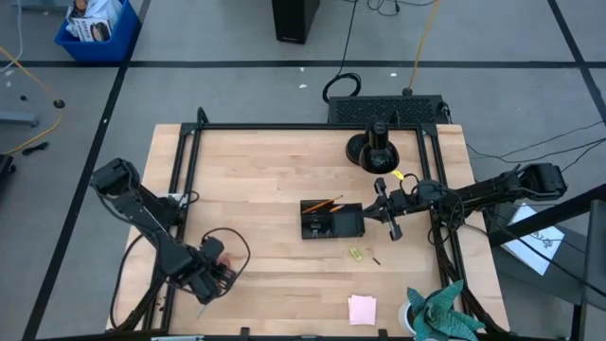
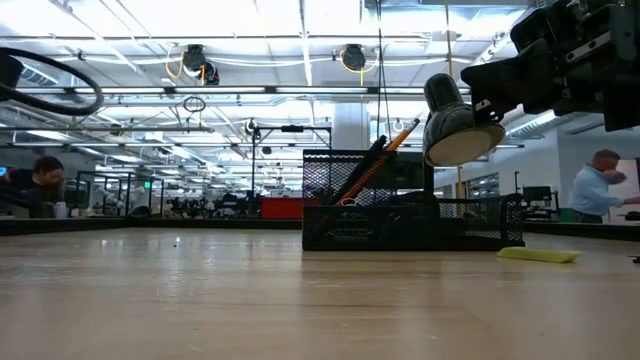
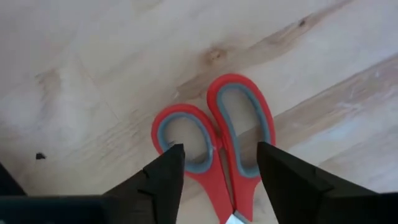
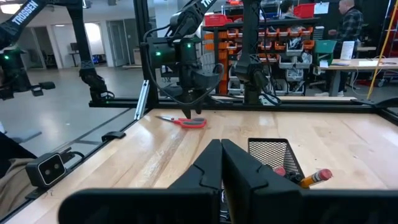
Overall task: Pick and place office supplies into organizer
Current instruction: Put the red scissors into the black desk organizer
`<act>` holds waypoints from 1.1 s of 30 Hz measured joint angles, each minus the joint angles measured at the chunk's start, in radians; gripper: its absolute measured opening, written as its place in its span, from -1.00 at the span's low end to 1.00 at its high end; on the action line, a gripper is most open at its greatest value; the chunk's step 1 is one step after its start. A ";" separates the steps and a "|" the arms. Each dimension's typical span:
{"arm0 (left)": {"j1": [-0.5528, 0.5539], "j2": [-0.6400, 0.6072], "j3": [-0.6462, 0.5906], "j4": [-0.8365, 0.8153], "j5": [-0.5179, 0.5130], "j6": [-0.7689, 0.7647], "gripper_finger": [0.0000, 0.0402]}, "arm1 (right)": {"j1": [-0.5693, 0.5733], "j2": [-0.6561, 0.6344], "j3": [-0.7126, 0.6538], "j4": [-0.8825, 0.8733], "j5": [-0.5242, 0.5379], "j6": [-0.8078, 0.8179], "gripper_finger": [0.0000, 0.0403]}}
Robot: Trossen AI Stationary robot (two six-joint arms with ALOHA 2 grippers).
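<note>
Left wrist view showed the left tool (image 3: 217, 171) spread astride the red-handled scissors (image 3: 214, 143) (ungripped); next move: close, lift toward organizer (image 1: 331, 221).

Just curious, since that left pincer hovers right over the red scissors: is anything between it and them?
Nothing visible. The left pincer stands open over the scissors, which lie on bare table.
</note>
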 joint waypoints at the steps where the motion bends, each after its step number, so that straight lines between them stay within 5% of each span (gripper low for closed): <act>1: 0.007 0.000 0.000 0.000 0.000 0.009 0.05 | 0.000 0.000 0.000 0.000 0.000 0.000 -1.00; 11: 0.034 0.005 0.000 0.000 -0.008 0.056 0.06 | 0.000 0.000 0.000 0.000 0.000 0.000 -1.00; 25: 0.027 0.190 0.007 0.107 0.011 0.092 0.05 | 0.000 0.000 0.000 -0.007 0.000 0.001 -1.00; 33: 0.024 0.188 0.005 0.141 -0.056 0.181 -0.46 | 0.000 0.000 0.000 -0.007 0.000 0.003 -1.00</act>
